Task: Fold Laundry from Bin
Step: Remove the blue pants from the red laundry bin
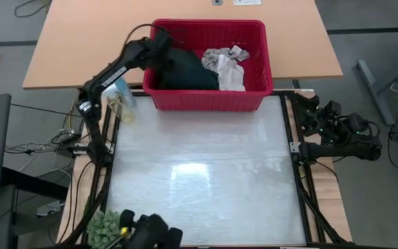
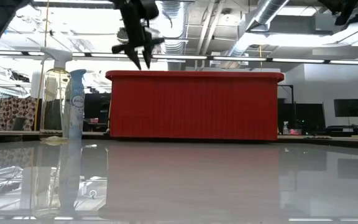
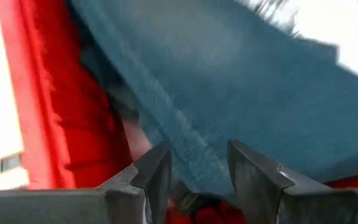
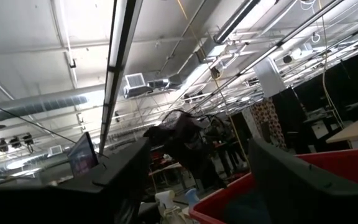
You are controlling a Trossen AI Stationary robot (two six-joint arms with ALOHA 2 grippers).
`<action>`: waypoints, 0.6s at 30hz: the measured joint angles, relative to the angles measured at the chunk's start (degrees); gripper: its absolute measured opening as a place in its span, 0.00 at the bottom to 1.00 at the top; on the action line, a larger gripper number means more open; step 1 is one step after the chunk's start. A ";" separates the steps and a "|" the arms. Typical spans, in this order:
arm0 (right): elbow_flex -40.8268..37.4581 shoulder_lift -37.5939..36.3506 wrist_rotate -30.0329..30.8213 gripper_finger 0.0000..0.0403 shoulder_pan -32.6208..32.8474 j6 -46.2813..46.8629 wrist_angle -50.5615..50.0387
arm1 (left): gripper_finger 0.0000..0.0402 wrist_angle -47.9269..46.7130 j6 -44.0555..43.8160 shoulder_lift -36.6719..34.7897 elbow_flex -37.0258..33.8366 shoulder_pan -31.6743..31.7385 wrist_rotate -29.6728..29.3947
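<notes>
Reaching from the left of the high view into the bin [image 1: 258, 76], a red slotted basket at upper centre of the frame: left gripper [image 1: 163, 43], over the near-left corner, fingers [image 3: 157, 174] half parted and empty, above the dark cloth [image 3: 229, 106] and not yet touching it. Lying inside the bin: dark garment [image 1: 185, 69] filling the left half; leaf-patterned cloth [image 1: 220, 57] and small whitish cloth [image 1: 231, 75] bunched right of centre, touching the garment. Folded at the right edge of the high view, off the white table [image 1: 206, 180]: right gripper [image 1: 323, 121], fingers [image 4: 291, 180] partly spread, empty, aimed at the ceiling. Standing left of the bin, low view: two spray bottles [image 2: 73, 102].
</notes>
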 joint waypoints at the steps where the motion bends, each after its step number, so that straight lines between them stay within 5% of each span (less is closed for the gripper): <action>1: 0.00 0.00 0.00 0.74 0.00 0.02 -0.33 | 0.36 -0.92 -0.82 0.96 -0.02 0.17 0.53; 18: -0.04 0.00 1.02 0.74 0.00 0.06 -2.85 | 0.36 -1.54 -9.30 3.16 -0.02 3.27 0.93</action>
